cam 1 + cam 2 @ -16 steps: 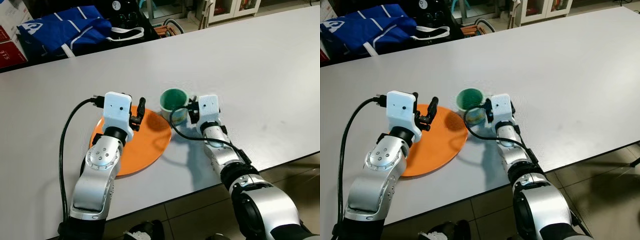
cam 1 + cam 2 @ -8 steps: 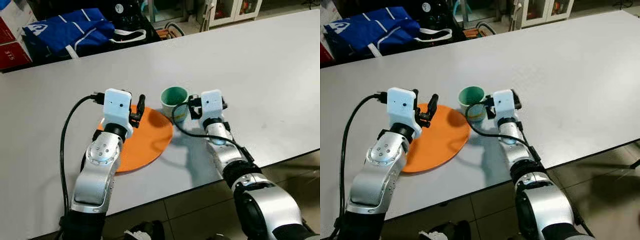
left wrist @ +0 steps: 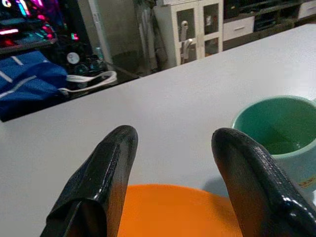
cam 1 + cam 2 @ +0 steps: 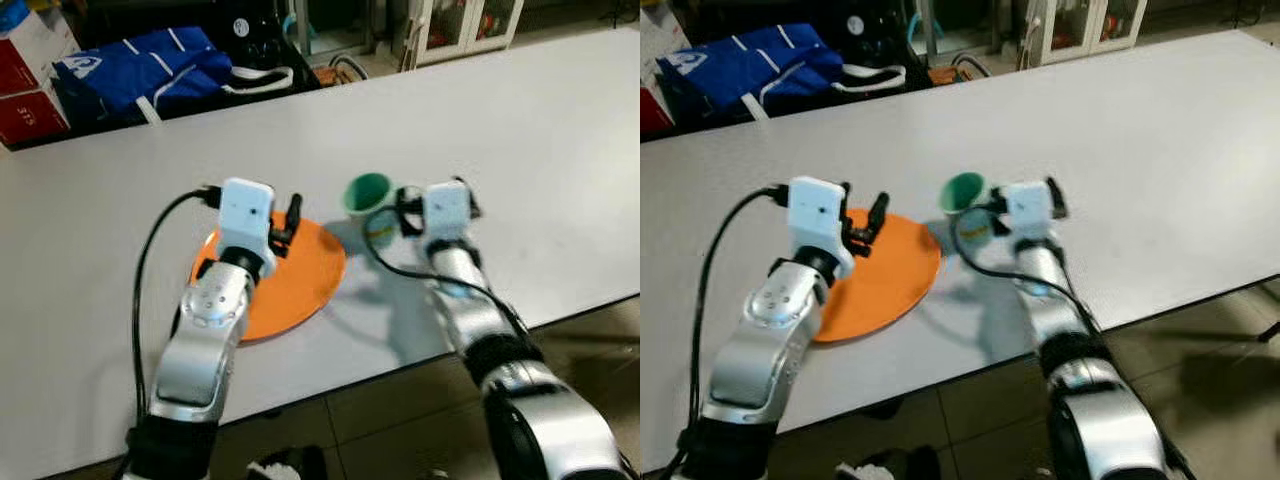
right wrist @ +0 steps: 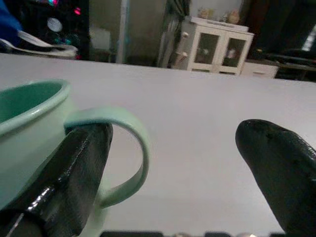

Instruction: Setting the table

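A long pale grey worktop (image 4: pixel 520 110) runs across the room over a floor of beige tiles (image 4: pixel 1220 380). Behind it sit a blue fabric bag with white straps (image 4: pixel 150 65), red-and-white cardboard boxes (image 4: pixel 30 100) and a white glass-doored cabinet (image 5: pixel 212 49).

Green mug (image 4: pixel 367 194), orange plate (image 4: pixel 300 280)

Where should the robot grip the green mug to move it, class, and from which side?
Grip the green mug by its handle, coming from the robot's right. The mug is tilted to the left beside the orange plate, its loop handle facing the open right gripper, one finger already beside it.
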You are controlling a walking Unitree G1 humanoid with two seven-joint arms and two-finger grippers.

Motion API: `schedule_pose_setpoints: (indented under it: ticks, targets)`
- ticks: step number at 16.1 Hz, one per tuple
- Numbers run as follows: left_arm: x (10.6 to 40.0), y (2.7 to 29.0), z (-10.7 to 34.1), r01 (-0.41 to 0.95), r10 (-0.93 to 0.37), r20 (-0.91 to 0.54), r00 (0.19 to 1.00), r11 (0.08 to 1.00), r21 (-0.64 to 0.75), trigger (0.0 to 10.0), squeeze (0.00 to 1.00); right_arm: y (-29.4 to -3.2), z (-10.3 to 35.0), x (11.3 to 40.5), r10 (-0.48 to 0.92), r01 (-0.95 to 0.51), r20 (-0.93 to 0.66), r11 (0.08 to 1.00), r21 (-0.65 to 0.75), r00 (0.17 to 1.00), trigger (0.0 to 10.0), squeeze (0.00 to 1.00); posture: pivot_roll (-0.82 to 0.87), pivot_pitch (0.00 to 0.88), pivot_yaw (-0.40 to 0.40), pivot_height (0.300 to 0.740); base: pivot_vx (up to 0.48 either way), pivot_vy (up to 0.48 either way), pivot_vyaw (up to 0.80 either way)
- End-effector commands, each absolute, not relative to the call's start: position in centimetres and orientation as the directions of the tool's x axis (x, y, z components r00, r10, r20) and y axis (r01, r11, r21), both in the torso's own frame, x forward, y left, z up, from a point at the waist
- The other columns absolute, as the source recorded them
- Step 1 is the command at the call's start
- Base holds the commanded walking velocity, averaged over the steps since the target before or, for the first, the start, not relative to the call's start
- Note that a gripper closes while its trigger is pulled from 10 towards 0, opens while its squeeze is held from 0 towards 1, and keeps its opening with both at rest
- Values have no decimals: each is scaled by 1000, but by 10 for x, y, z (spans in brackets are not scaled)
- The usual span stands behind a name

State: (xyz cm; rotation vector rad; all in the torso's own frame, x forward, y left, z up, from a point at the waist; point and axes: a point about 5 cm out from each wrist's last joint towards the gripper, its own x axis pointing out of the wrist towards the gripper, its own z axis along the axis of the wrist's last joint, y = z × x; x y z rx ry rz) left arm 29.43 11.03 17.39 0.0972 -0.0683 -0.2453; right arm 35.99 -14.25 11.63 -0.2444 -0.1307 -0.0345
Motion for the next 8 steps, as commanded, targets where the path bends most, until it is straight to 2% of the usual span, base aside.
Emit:
schedule_pose_setpoints:
  ticks: [1, 4, 5, 6, 7, 8]
  targets:
    - [295, 111, 168, 235, -240, 34, 970, 966, 109, 10000, 0, -143, 116, 358, -4, 34, 129, 971, -237, 992, 10000, 0, -23, 10, 113, 740, 0, 0, 0]
    - [299, 110, 165, 224, -228, 27, 973, 970, 98, 10000, 0, -144, 87, 346, -7, 9, 10, 975, -222, 1000, 10000, 0, -44, 12, 114, 740, 0, 0, 0]
    - [300, 110, 166, 228, -232, 28, 972, 968, 100, 10000, 0, -142, 84, 344, -8, 7, -4, 978, -210, 1000, 10000, 145, -41, 12, 114, 740, 0, 0, 0]
    - [300, 110, 166, 228, -232, 29, 972, 968, 100, 10000, 0, -141, 84, 343, -8, 6, -8, 979, -204, 1000, 10000, 604, -41, 12, 114, 740, 0, 0, 0]
    - [300, 111, 166, 220, -224, 29, 974, 970, 104, 10000, 0, -135, 82, 342, 12, -16, -21, 983, -185, 1000, 10000, 1000, -41, 12, 114, 740, 0, 0, 0]
    - [299, 113, 166, 216, -220, 28, 975, 970, 110, 10000, 0, -132, 82, 342, 25, -28, -22, 984, -175, 999, 10000, 1000, -22, 14, 117, 740, 0, 0, 0]
